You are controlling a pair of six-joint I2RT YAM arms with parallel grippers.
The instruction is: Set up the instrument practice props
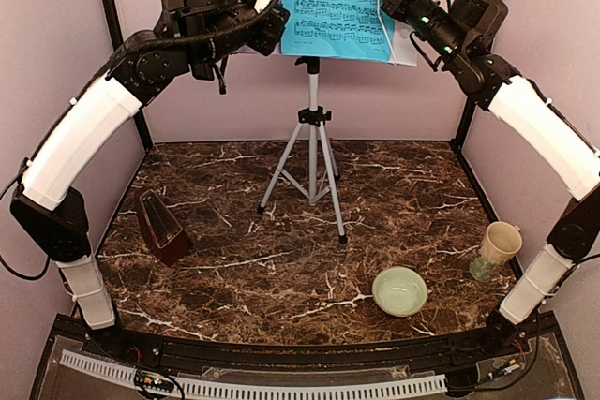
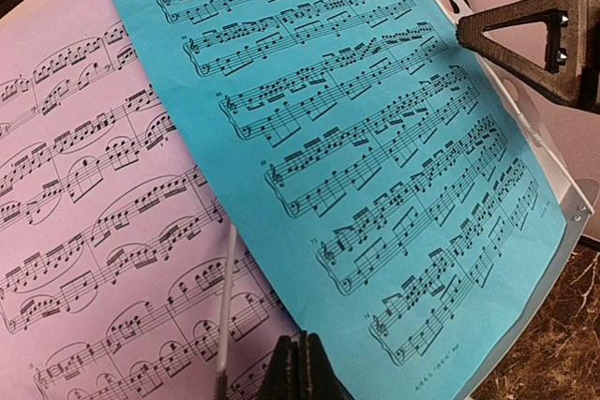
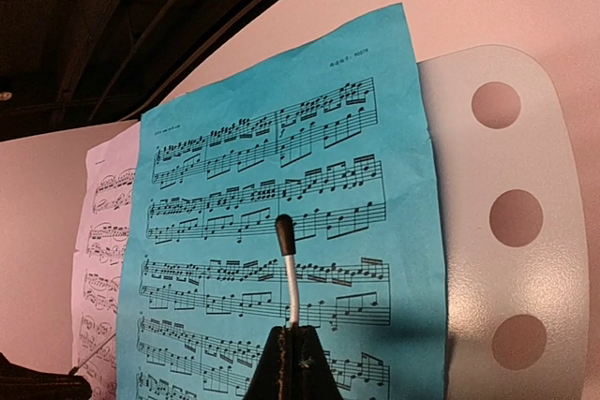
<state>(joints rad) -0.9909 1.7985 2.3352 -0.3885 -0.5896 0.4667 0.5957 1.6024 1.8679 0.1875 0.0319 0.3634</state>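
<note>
Bowl: closest to you, the pale green bowl [image 1: 400, 290] sits on the brown marble table [image 1: 281, 259], right of centre by the near edge.
Mug: the cream mug [image 1: 499, 245] stands a little farther back and right of the bowl, apart from it and near your right arm.
Metronome: the dark reddish-brown metronome [image 1: 164, 229] rests on the left side of the table, well apart from the stand.
Stand: the silver tripod music stand [image 1: 312, 128] has its legs spread at mid-table toward the rear, with the pole rising straight up to the desk.
Desk: the white desk [image 3: 464, 166] is at the top of the pole. Its right strip, with three round holes, is bare beside the cyan page.
Cyan page: the cyan page [image 1: 337, 2] lies flat on the desk, its left edge overlapping the lavender page.
Lavender page: the lavender page [image 2: 84, 194] lies on the desk's left half, partly under the cyan one.
Wires: one thin retaining wire [image 2: 226, 297] crosses the lavender page. A second wire [image 3: 292, 283], black-tipped, lies over the cyan page.
Left gripper: your left gripper [image 2: 297, 353] is at the cyan page's left edge, where it overlaps the lavender page. The fingers are pressed together with no gap, and you cannot tell whether paper is pinched.
Right gripper: your right gripper [image 3: 291, 348] is at the cyan page's right side, closed to a single point. The second wire rises from just behind its tip, and you cannot tell whether it is gripped.
</note>
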